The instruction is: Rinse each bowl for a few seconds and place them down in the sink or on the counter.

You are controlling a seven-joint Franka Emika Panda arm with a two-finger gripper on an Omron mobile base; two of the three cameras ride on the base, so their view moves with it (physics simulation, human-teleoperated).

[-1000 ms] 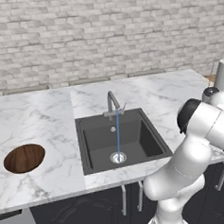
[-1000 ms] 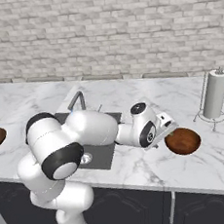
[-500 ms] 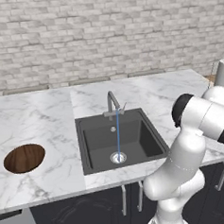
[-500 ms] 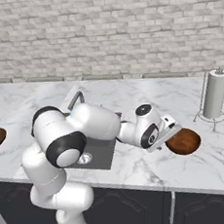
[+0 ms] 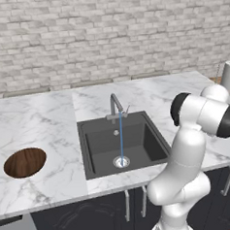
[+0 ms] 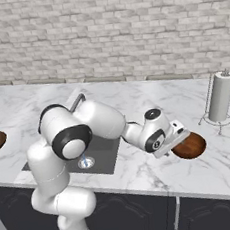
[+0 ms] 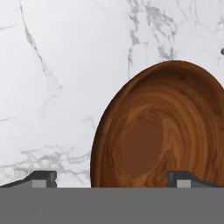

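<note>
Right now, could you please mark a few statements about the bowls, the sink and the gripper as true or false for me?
1. Water is running from the faucet into the sink. True.
2. Both bowls sit inside the sink. False: the left bowl and the right bowl each rest on the counter, one on either side of the sink.
3. The gripper is open, with the right bowl in front of it. True.
4. The gripper has lifted the right bowl off the counter. False: that bowl lies on the marble, not gripped.
5. A paper towel holder stands behind the right bowl. True.
</note>
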